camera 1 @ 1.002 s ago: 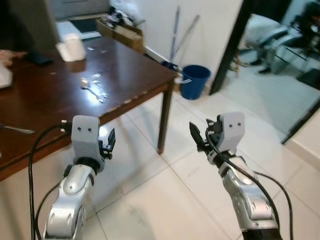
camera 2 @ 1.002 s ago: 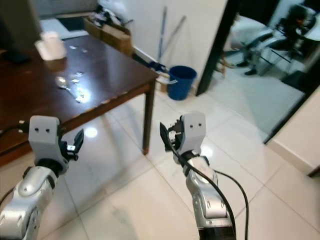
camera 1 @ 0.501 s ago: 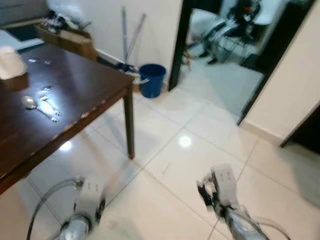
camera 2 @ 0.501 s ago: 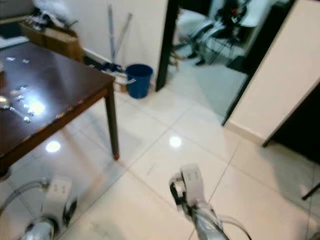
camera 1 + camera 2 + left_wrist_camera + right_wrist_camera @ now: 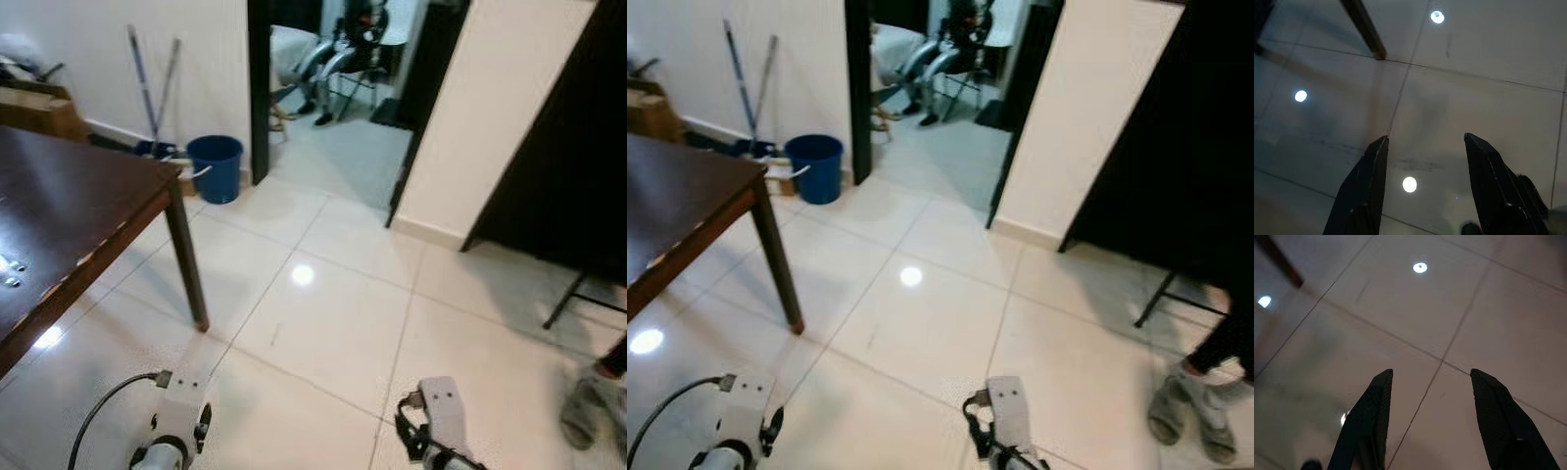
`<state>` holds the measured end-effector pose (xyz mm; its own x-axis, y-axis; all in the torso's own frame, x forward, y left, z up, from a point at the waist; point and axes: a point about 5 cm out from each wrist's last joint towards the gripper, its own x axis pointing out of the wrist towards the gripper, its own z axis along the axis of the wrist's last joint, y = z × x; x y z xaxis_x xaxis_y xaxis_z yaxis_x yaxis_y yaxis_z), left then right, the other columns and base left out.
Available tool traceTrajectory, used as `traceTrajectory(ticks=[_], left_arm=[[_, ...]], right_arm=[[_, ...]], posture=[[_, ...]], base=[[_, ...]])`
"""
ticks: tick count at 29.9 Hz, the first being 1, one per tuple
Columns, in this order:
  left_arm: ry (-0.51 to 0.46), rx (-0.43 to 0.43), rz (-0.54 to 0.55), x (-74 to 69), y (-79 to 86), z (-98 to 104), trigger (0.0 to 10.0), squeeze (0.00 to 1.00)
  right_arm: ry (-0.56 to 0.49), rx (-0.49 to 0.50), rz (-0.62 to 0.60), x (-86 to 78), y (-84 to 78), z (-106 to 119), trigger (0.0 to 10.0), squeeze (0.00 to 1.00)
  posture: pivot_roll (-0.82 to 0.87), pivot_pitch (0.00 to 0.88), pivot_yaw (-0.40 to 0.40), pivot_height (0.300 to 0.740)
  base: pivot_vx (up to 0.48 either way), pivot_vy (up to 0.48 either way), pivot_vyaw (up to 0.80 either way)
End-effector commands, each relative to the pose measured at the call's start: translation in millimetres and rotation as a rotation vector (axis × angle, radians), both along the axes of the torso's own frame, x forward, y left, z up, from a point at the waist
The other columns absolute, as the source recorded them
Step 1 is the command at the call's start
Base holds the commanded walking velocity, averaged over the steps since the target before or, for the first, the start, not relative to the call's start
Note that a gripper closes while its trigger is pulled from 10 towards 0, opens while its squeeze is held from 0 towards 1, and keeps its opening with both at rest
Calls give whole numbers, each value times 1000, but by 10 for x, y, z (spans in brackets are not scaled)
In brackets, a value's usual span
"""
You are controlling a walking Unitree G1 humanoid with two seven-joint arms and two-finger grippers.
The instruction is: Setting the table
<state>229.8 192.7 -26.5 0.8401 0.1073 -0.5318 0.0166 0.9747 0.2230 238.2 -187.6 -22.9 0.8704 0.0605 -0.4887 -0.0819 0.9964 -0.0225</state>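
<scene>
both pincers spread, empty, over tiled floor (image 5: 333,323)

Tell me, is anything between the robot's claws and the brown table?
Nothing visible is. Both the left gripper and right gripper hang open and empty over bare white tile floor. The table stands off to the robot's left.

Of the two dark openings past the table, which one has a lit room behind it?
The doorway beside the blue bucket: chairs and bright floor show through it. The opening further right is black.
</scene>
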Motion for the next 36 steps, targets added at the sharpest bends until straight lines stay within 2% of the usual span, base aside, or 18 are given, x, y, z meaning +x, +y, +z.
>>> traceTrajectory(ticks=[1, 36], left_arm=[[26, 2, 18, -61, 35, -56, 10000, 0], [3, 15, 12, -19, 27, -110, 10000, 0]], right_arm=[[38, 12, -12, -77, 20, -83, 10000, 0], [29, -3, -3, -50, 26, -136, 10000, 0]], posture=[[-17, 0, 50, 740], [-17, 0, 44, 740]], base=[[0, 0, -744], [0, 0, -744]])
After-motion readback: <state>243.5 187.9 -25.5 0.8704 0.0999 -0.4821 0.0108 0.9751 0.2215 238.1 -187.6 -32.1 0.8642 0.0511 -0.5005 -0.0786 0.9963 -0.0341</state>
